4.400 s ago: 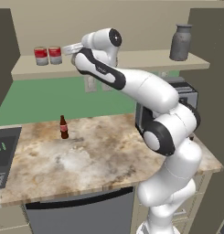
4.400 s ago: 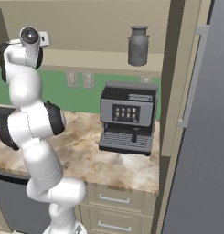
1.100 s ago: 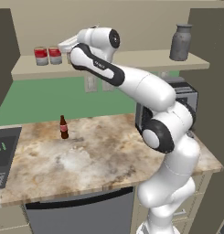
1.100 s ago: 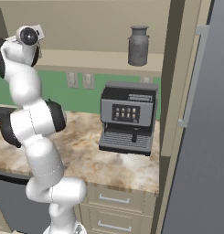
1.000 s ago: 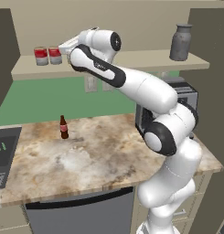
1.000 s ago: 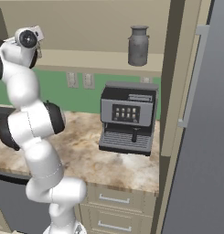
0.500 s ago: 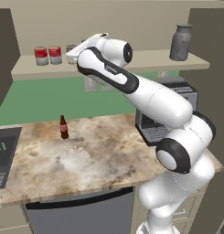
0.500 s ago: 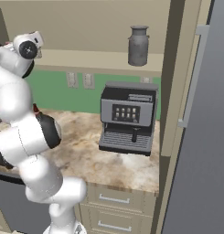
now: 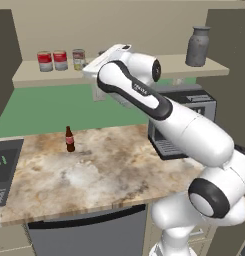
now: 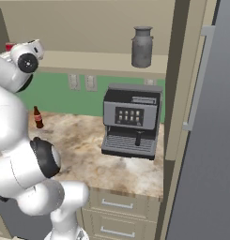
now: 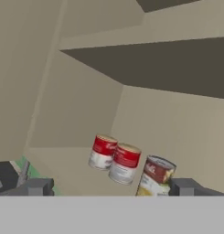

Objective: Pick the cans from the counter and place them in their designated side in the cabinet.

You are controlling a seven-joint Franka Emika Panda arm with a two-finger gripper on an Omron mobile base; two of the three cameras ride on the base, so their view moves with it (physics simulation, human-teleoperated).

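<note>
Claw (image 11: 109,188) spread and empty, fingertips half cut off, before three shelved cans (image 11: 124,163).

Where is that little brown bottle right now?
The brown bottle stands upright on the counter, toward its back left in the left base view, below the shelf that holds the three cans and well left of the coffee machine.

1. The tool (image 11: 109,187) has drawn back from the cans on the cabinet (image 9: 144,67) shelf, and its fingers now stand apart.
2. A third can (image 9: 78,59) now stands free on the shelf, just ahead of the tool, beside two red-labelled cans (image 9: 52,60).
</note>
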